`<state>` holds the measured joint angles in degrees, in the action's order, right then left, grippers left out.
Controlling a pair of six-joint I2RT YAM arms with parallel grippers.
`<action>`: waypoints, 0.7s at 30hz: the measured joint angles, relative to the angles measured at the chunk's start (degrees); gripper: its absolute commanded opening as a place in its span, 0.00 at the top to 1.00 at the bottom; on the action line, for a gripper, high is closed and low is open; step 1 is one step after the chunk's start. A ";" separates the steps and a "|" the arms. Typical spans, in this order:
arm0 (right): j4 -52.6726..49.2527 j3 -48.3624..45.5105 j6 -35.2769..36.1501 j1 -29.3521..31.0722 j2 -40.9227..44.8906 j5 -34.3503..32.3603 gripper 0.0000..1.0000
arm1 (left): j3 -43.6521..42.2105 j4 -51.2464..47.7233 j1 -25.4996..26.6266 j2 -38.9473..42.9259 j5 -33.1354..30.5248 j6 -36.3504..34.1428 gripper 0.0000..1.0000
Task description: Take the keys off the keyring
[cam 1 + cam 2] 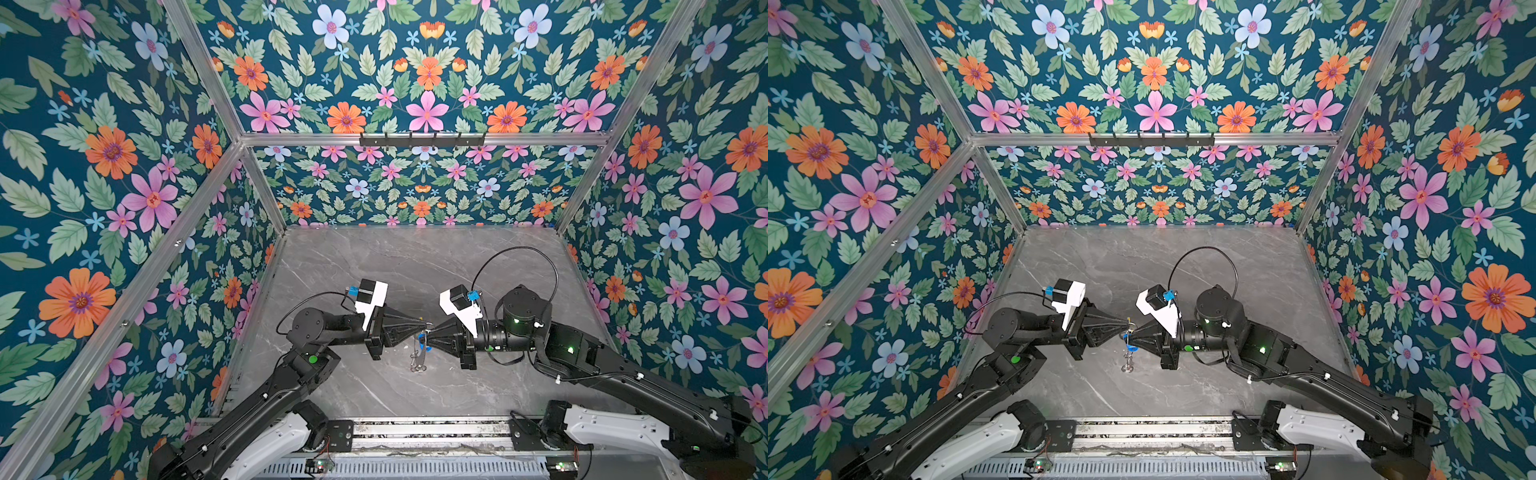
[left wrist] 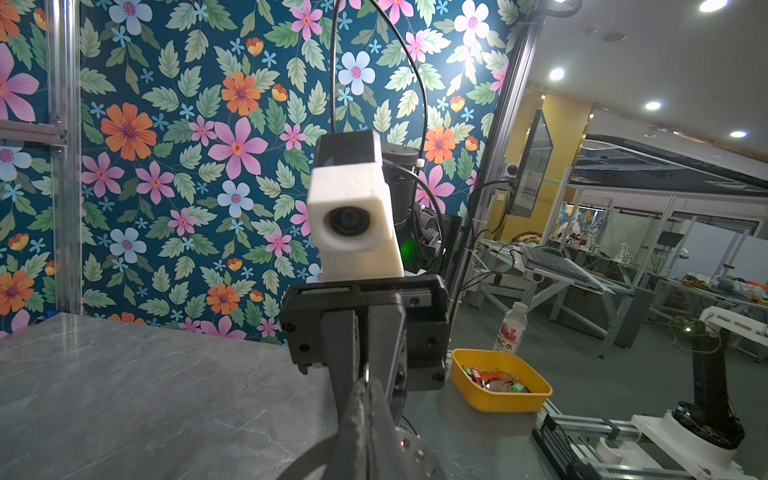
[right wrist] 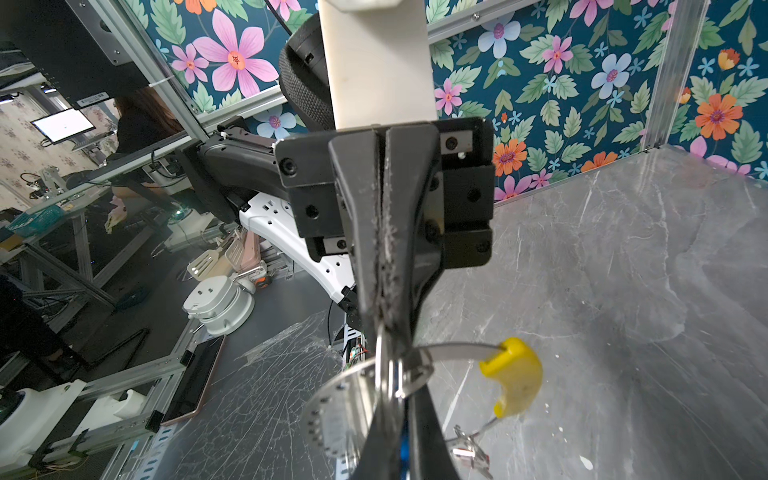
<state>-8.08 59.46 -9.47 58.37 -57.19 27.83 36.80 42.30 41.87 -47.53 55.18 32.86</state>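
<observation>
Keyring (image 3: 457, 351) pinched by left fingers (image 3: 365, 232), bottle (image 2: 511, 330) labelled "C水"

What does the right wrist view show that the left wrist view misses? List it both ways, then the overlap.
Right wrist only: the keyring with its yellow segment, and a small split ring on it, pinched by the left claw.
Left wrist only: the right claw head-on with its white camera, a yellow tray of coloured tags, a bottle.
Both: the grey table, the floral wall, a shut claw facing the lens.
</observation>
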 measured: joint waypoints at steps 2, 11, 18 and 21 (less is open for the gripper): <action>0.59 -0.04 0.00 0.00 -0.24 -0.02 1.00 | -1.01 2.54 0.00 -0.33 -0.39 0.72 1.00; 3.19 0.09 0.00 0.00 -2.05 0.48 1.00 | -5.42 12.90 -0.07 -0.31 -3.65 5.16 1.00; 5.11 -0.33 -0.17 0.02 -2.03 0.61 1.00 | -6.21 16.33 -0.13 -0.11 -4.68 6.86 1.00; 5.35 -1.33 -0.70 0.02 -0.87 0.42 1.00 | -5.70 14.97 -0.09 0.63 -4.55 7.02 1.00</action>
<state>-2.72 58.13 -10.17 58.39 -58.06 28.25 31.09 57.28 41.78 -46.89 50.63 39.88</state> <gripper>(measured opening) 0.052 0.050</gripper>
